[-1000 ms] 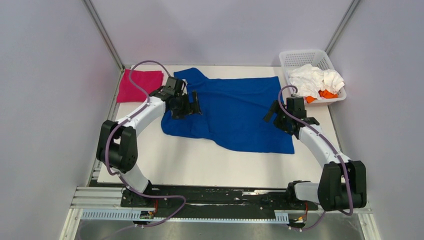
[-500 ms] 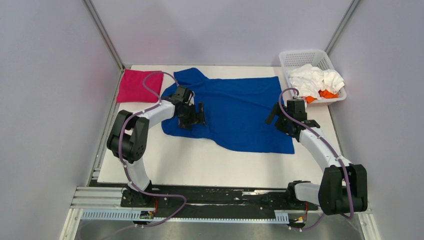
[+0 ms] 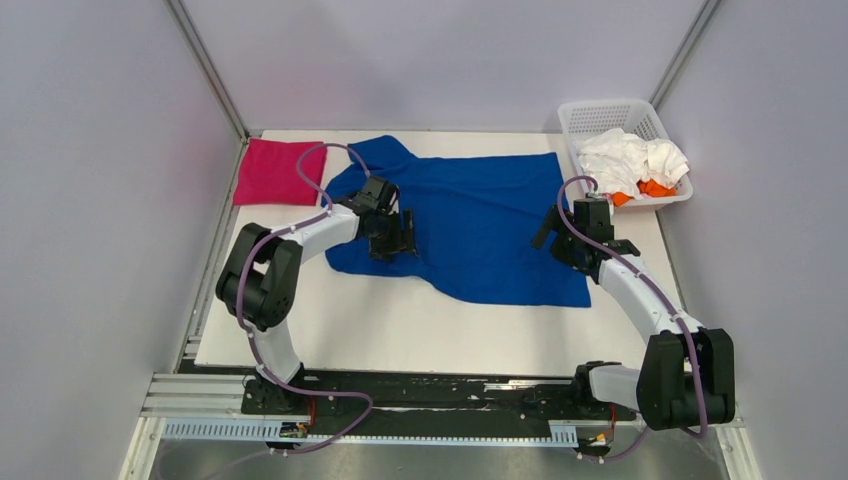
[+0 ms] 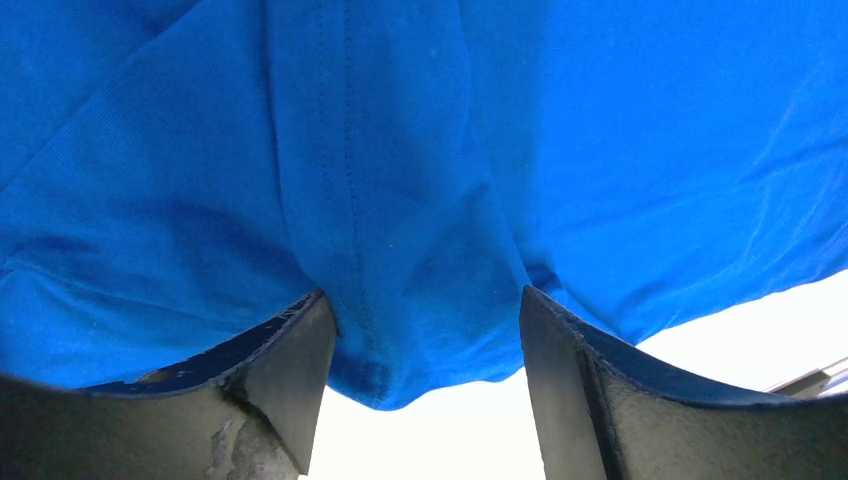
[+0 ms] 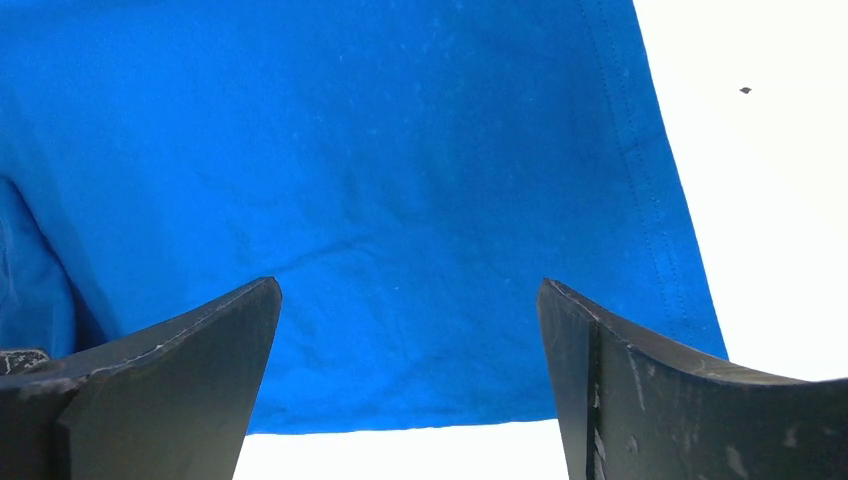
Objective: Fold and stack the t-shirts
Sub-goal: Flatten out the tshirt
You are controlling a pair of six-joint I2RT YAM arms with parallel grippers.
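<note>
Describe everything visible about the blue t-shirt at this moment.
The blue t-shirt is royal blue knit cloth with double-stitched hems, no print showing. It lies spread mostly flat on the white table, one sleeve pointing far-left, lightly wrinkled. At its near-left edge a raised fold sits between the parted fingers of the left gripper. The right gripper stands open above its right hem.
</note>
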